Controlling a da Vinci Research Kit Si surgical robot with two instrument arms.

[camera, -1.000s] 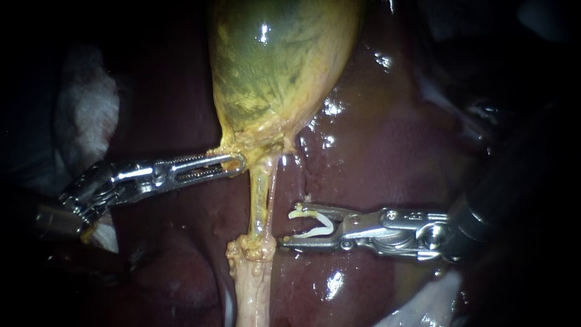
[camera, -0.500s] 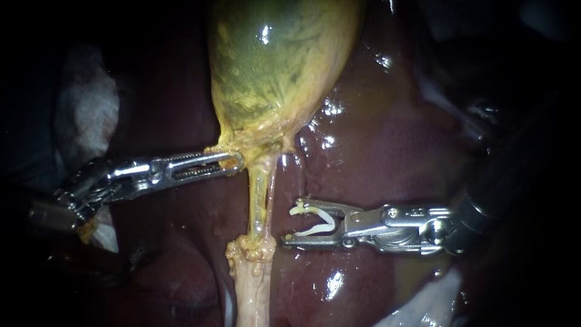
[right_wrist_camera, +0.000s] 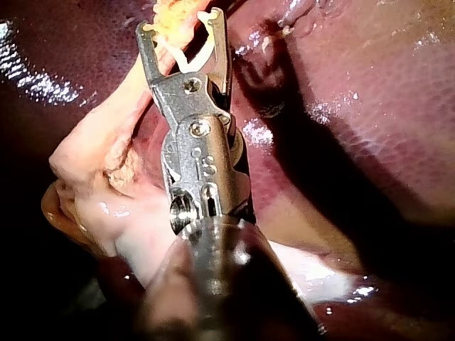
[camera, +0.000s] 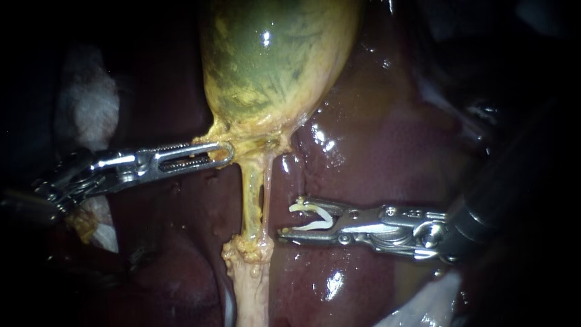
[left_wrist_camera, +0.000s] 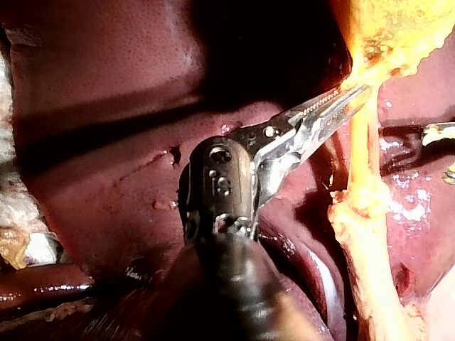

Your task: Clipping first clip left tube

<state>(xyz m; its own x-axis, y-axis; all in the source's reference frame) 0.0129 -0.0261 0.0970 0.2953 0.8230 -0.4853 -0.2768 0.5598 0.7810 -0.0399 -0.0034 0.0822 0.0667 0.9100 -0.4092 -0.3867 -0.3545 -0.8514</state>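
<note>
left instrument dragged gallbladder leftward, apparently clamped; right instrument, jaws holding clip.

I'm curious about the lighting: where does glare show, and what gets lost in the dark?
Endoscope view: glare on the gallbladder and liver; the shaft of the right instrument, holding a clip, fades into darkness. Left wrist view: dark shadow beyond the left instrument.
</note>
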